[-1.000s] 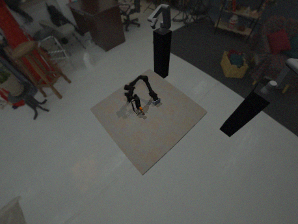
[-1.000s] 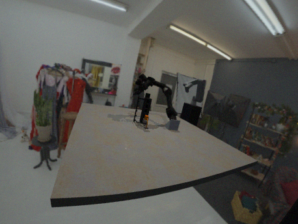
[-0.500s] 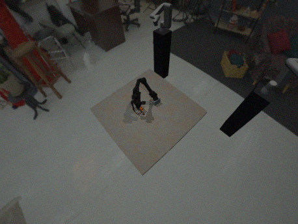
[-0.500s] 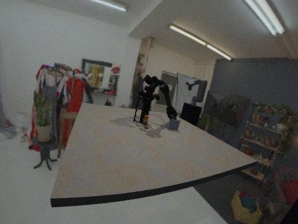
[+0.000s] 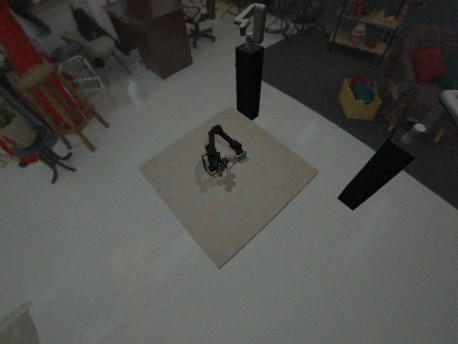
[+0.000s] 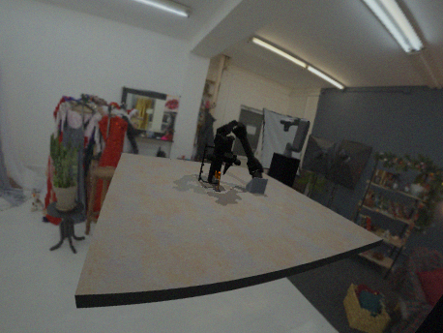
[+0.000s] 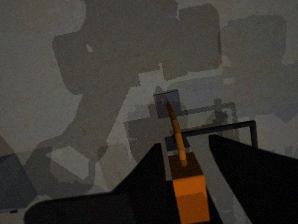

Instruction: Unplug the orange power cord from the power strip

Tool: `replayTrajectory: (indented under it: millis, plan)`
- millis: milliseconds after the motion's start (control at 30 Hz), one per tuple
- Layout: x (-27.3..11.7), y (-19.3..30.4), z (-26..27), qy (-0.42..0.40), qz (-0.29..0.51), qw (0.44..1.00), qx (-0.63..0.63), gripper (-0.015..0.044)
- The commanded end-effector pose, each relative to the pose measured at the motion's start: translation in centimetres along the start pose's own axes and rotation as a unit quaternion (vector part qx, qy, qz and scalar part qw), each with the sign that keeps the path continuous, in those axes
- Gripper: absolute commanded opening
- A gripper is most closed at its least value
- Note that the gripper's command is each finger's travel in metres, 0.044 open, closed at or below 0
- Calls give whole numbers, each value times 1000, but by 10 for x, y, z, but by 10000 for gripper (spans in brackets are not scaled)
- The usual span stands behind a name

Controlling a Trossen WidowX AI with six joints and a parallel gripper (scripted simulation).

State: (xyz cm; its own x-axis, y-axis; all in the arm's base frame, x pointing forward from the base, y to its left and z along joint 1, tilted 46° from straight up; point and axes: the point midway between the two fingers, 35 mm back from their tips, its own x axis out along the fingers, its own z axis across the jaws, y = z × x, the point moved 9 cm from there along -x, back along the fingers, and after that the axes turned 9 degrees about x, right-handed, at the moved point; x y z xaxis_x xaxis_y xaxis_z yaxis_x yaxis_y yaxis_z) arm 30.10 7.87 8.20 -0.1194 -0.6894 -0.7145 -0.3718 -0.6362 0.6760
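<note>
The orange plug (image 7: 190,192) (image 6: 218,175) shows low in the wrist view, its orange cord (image 7: 177,131) running up to a small grey block on the table. My gripper (image 7: 184,145) is partly open; its black fingers stand to the left and right of the plug, with a visible gap on the right side. In the exterior view the black power strip (image 6: 212,173) stands upright behind the plug, partly merged with the dark arm. Whether the plug sits fully in the strip is hidden.
A thin black wire frame (image 7: 220,128) (image 6: 200,169) stands beside the strip. The arm's grey base block (image 6: 256,186) (image 5: 241,156) is on the square table (image 6: 218,237) (image 5: 215,215). The small grey block (image 7: 161,106) lies ahead of the fingers in the wrist view.
</note>
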Motion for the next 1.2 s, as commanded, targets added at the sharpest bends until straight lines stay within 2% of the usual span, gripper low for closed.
replayTrajectory:
  millis: [0, 1167]
  plan:
    - [3, -1, 0, -2, 9, 1000, -13, 160]
    - [3, 39, -7, -2, 10, 1000, -13, 160]
